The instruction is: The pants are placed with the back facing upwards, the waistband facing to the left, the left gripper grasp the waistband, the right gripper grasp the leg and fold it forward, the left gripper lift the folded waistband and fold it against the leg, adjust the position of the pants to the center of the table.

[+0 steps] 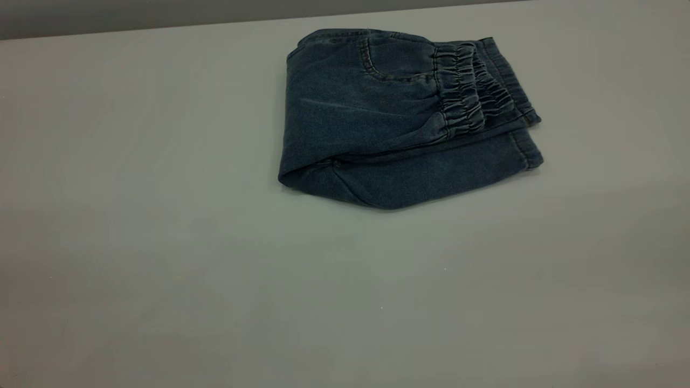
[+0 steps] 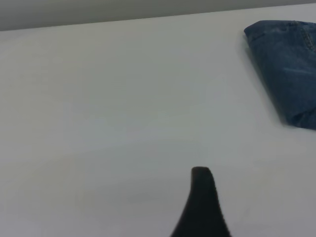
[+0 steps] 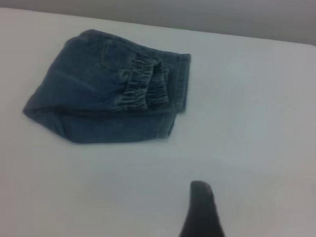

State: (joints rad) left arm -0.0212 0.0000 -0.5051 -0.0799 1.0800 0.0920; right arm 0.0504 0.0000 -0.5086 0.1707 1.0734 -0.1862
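The pants (image 1: 399, 118) are seen folded into a compact bundle on the table (image 1: 161, 242), lying toward its far edge and right of the middle in the exterior view. The waistband (image 1: 463, 91) is laid over onto the leg (image 1: 431, 175), whose hem ends are stacked at the bundle's right end; the fold line forms its left end, so the long axis runs left to right.

No arm is shown in the exterior view. Only a single dark fingertip of the left gripper (image 2: 202, 207) and of the right gripper (image 3: 201, 210) is visible in each wrist view, so whether either pair of jaws is parted or closed cannot be told; nothing is seen held.

The bundle is framed whole ahead of the right gripper but merely clipped at the frame's edge for the left, so the right arm is judged better placed for the remaining move to the table's center.
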